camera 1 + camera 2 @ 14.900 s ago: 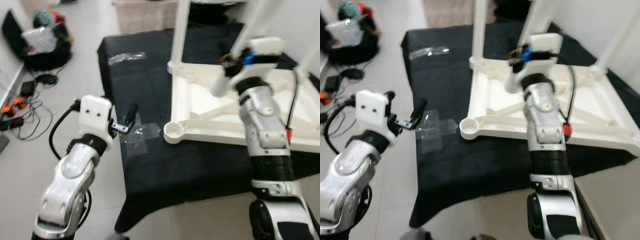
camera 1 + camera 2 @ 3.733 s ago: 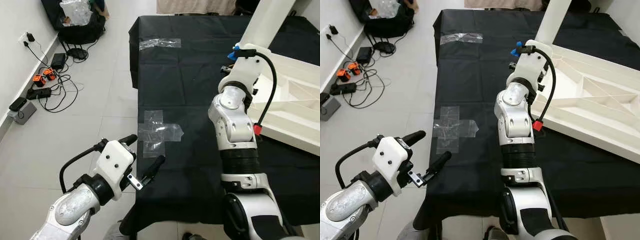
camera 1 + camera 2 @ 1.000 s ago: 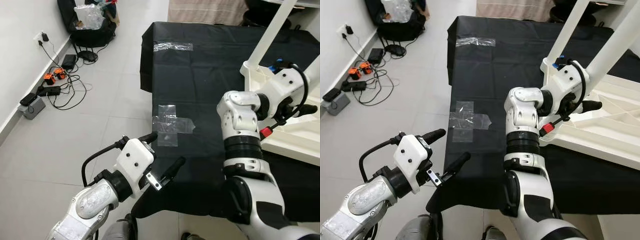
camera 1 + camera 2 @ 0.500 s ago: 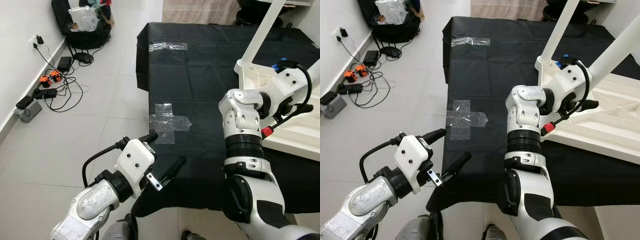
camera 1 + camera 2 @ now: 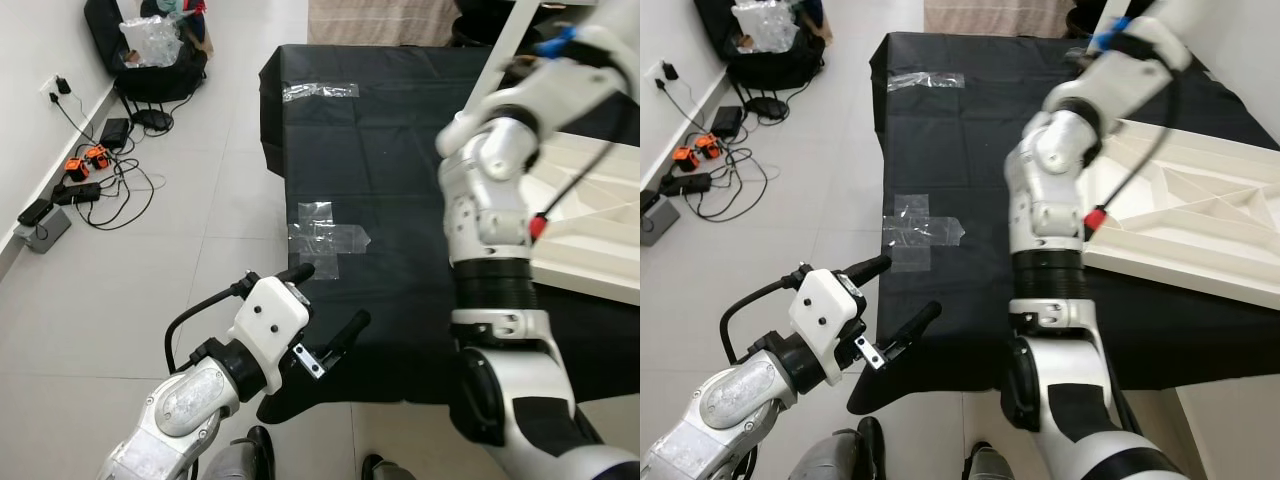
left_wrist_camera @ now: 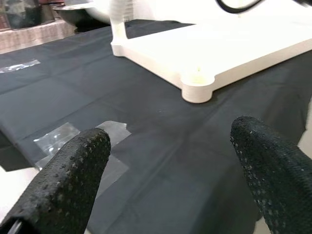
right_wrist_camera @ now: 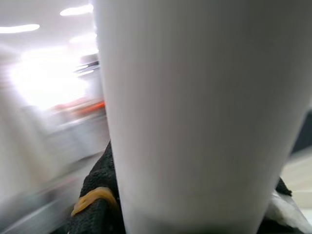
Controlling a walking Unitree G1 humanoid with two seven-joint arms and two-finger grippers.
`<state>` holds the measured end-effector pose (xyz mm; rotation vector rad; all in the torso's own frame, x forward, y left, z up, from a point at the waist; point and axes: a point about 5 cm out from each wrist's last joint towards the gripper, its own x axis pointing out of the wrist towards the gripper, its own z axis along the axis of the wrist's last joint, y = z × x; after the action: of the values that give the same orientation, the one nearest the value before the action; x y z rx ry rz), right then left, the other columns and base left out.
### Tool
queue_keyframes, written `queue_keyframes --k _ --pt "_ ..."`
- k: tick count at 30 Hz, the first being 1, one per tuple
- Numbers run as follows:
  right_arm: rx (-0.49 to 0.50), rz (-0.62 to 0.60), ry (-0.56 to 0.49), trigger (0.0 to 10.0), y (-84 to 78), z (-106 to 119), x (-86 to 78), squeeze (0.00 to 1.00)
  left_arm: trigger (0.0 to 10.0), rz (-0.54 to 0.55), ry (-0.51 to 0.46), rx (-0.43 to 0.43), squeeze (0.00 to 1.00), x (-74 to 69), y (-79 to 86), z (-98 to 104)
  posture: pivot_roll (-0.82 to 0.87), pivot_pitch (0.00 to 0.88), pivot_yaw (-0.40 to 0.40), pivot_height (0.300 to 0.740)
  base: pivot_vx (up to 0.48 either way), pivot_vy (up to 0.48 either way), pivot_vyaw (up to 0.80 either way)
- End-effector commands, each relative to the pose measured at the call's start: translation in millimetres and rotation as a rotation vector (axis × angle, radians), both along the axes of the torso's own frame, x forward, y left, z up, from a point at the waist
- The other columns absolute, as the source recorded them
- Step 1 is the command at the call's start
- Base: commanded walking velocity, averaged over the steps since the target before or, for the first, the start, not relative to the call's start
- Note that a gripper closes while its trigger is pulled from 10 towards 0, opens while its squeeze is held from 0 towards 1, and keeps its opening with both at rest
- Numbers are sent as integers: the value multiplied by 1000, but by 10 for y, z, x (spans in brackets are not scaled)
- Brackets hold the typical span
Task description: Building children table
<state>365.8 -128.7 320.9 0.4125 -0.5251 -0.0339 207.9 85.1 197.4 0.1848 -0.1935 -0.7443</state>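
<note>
While the left gripper [image 5: 322,315] hovers with jaws apart, the right gripper's jaws clasp a white table leg [image 7: 195,117], seemingly rigid, light, smooth plastic best held mid-shaft.

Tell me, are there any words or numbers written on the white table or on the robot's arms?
No words or numbers can be read.
White table: plain white, no writing.
Left gripper: white housing with small dark dots, no letters.
Right arm: a red tag, with no writing I can make out.
Clear tape on the black cloth: blank.
</note>
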Motion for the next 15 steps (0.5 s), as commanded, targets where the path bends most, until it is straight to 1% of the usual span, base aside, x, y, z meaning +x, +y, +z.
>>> queue_keyframes --k 1,2,3,4,5,6,7,8,9,10,13,14,15 --pt "-47 221 20 10000 174 -96 -13 0 10000 35 12 8 0 41 52 1 75 178 -44 740 0 0 0" --pt "-47 221 20 10000 174 -96 -13 0 10000 35 12 8 0 41 52 1 75 178 -44 740 0 0 0" --pt "-40 273 32 10000 195 -130 -13 0 10000 51 10 17 0 68 80 9 75 179 -46 740 0 0 0" --pt "-40 273 32 10000 195 -130 -13 0 10000 51 10 17 0 68 80 9 75 179 -46 740 0 0 0" --pt "-39 323 38 10000 204 -154 -19 0 10000 72 8 32 0 107 117 19 76 180 -48 740 0 0 0" --pt "-39 323 38 10000 204 -154 -19 0 10000 72 8 32 0 107 117 19 76 180 -48 740 0 0 0" --pt "-30 411 57 10000 234 -182 -39 0 10000 102 8 49 0 159 170 34 76 180 -48 740 0 0 0" --pt "-55 466 55 10000 246 -200 -62 0 10000 135 3 72 0 219 227 52 76 180 -47 740 0 0 0" --pt "-78 496 52 10000 251 -211 -78 0 10000 155 -1 86 0 256 262 65 76 180 -47 740 0 0 0" --pt "-78 496 52 10000 251 -211 -78 0 10000 155 -1 86 0 256 262 65 76 180 -47 740 0 0 0" --pt "-90 571 58 10000 276 -254 -111 0 10000 218 -5 140 0 379 366 79 70 181 -47 740 0 0 0" --pt "-98 607 53 10000 299 -262 -147 0 10000 245 -10 163 306 444 406 95 70 181 -47 740 0 0 0" --pt "-98 607 53 10000 299 -262 -147 0 10000 245 -10 163 306 444 406 95 70 181 -47 740 0 0 0"
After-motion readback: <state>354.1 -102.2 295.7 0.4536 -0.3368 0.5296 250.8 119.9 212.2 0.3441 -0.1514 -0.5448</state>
